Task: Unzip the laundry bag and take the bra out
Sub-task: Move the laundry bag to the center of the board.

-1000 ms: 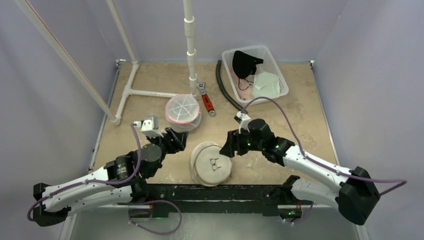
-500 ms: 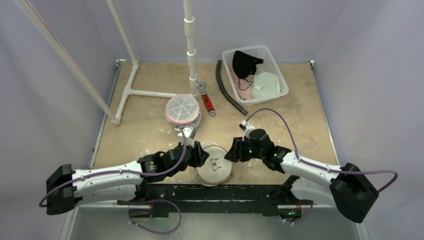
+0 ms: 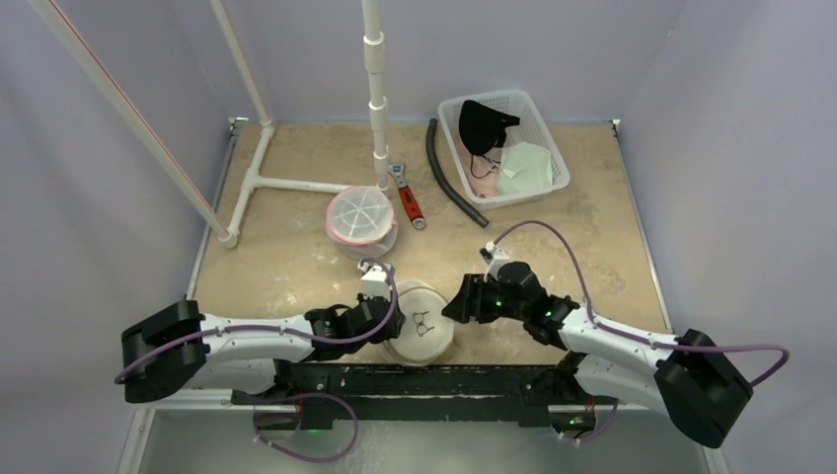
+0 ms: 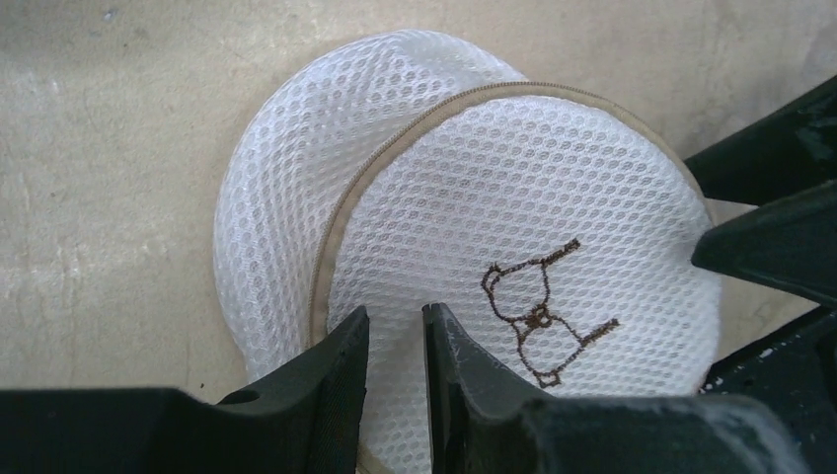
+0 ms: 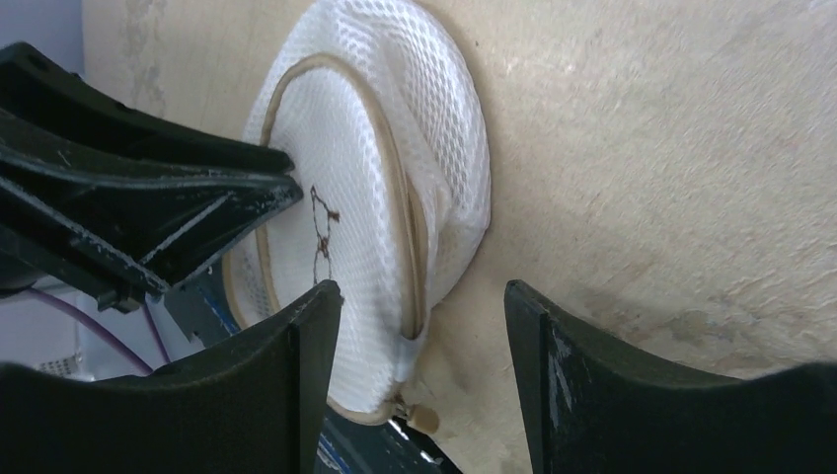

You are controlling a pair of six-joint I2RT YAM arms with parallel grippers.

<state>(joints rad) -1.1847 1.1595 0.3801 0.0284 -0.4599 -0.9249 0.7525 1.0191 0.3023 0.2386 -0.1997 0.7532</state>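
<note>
The laundry bag (image 3: 430, 342) is a round white mesh pouch with beige trim and a stitched bra outline; it lies near the table's front edge. In the left wrist view my left gripper (image 4: 397, 314) rests on the bag's mesh top (image 4: 513, 188) just inside the trim, jaws a narrow gap apart with mesh showing between them. My right gripper (image 5: 424, 296) stands wide open around the bag's edge (image 5: 434, 197), with the beige zipper pull (image 5: 424, 417) low between its fingers. From above, the left gripper (image 3: 393, 318) and right gripper (image 3: 456, 301) flank the bag. The bra outline is visible.
A second round mesh bag with a pink rim (image 3: 360, 219) sits behind. A white basket (image 3: 551, 148) of clothing stands at the back right. A red-handled wrench (image 3: 408, 200), a black hose (image 3: 446, 183) and a white pipe frame (image 3: 286, 184) lie further back.
My left arm swung in from the left onto the bag and its jaws narrowed. My right gripper edged down to the bag's right rim, staying open.
</note>
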